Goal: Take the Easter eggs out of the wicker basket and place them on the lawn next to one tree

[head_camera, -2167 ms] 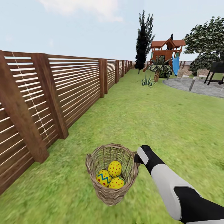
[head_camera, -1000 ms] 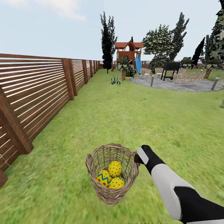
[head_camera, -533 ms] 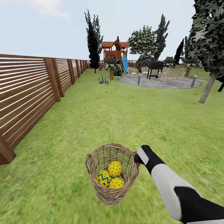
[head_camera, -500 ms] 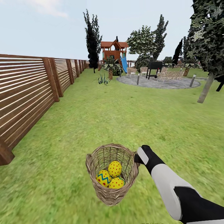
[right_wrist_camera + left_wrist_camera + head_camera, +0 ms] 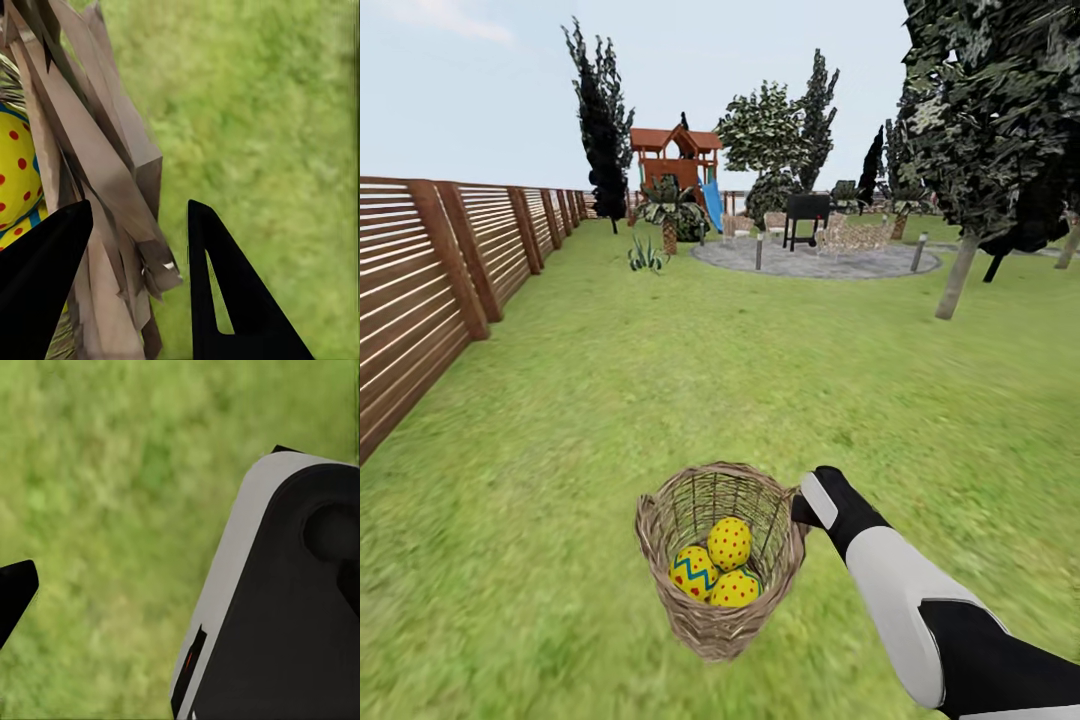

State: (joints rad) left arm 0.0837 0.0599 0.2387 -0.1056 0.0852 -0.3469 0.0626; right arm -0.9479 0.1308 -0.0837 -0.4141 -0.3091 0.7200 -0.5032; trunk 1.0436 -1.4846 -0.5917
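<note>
Pinching the brown woven wicker basket (image 5: 720,555) with our right gripper (image 5: 800,508), we should carry three dotted yellow eggs (image 5: 717,572) levelly toward the pale-trunked tree (image 5: 957,277) at two o'clock.

Slatted wooden fence (image 5: 420,290), playhouse (image 5: 675,165), grill (image 5: 806,212).

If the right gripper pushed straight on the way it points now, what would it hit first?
Nothing new: the right gripper already straddles the wicker basket rim, wall between its fingers. Pushing on just drives deeper onto that wall; beyond it, probably lawn.
</note>
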